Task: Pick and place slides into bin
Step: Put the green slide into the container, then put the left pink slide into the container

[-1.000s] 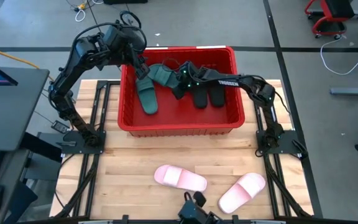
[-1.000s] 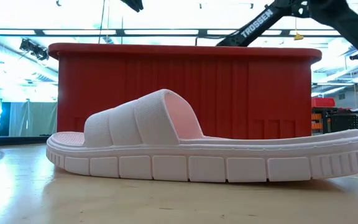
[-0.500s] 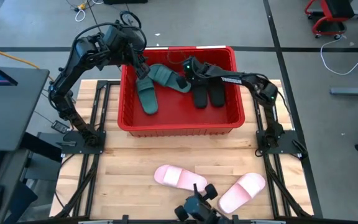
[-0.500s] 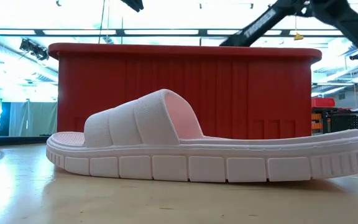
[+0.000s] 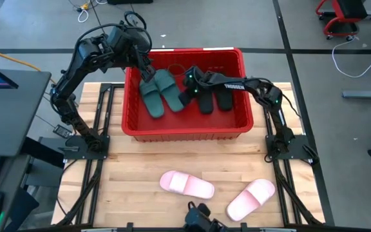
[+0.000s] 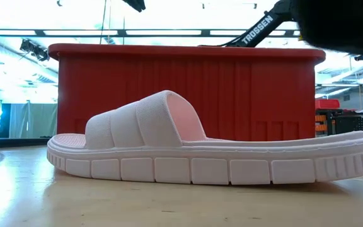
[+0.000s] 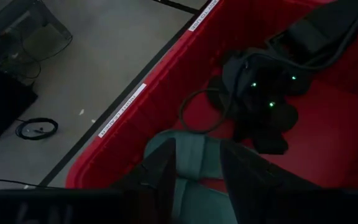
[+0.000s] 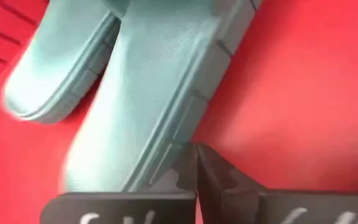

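The red bin [image 5: 185,133] stands at the table's far middle. In it lie two dark green slides [image 5: 152,98] [image 5: 171,90] side by side at its left, and two black slides [image 5: 206,101] [image 5: 224,100] to their right. Two pale pink slides [image 5: 187,184] [image 5: 250,198] lie on the table near its front edge. My right gripper [image 5: 187,90] is low inside the bin, shut, beside the right-hand green slide [image 8: 148,81]. My left gripper [image 5: 144,69] is open and empty above the bin's far left corner, over the green slides [image 7: 194,155]. My right gripper's shut fingertips [image 8: 182,171] stand at the long sole edge [image 8: 166,149] of the right-hand green slide, which lies flat on the bin's floor. I cannot tell whether they touch it.
The bin's high walls [image 6: 188,88] surround both grippers' working space. One pink slide [image 6: 169,151] lies right in front of the low camera. A loop of my right arm's own cable hangs in the bin near the black slides. Floor and office gear lie beyond the table.
The right-hand green slide lay near my right gripper, crosswise in the bin's far part. It has turned, and now lies flat alongside the other green slide. My right gripper has gone down and toward the near side, beside it.
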Controlling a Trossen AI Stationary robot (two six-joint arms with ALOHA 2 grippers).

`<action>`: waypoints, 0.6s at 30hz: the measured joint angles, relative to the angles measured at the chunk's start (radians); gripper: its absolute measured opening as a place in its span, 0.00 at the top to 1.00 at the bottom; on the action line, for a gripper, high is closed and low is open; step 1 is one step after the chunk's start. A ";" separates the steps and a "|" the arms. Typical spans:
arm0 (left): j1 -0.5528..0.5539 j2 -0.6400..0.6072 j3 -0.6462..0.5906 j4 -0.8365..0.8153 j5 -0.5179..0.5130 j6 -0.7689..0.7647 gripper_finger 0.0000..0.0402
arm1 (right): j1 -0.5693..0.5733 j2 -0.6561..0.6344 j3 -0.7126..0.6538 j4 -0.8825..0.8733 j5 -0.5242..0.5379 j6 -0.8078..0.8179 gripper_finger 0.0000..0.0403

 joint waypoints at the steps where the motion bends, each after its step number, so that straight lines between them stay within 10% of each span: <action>1: 0.000 0.000 0.000 0.000 0.000 0.000 0.67 | 0.003 0.000 0.000 -0.007 -0.013 -0.003 1.00; 12: -0.010 0.000 0.000 -0.002 0.021 -0.083 0.67 | 0.080 -0.236 0.000 -0.055 0.370 -0.124 1.00; 18: -0.076 0.000 0.000 -0.014 0.319 -0.186 0.71 | 0.157 -0.530 0.003 -0.206 0.352 -0.165 1.00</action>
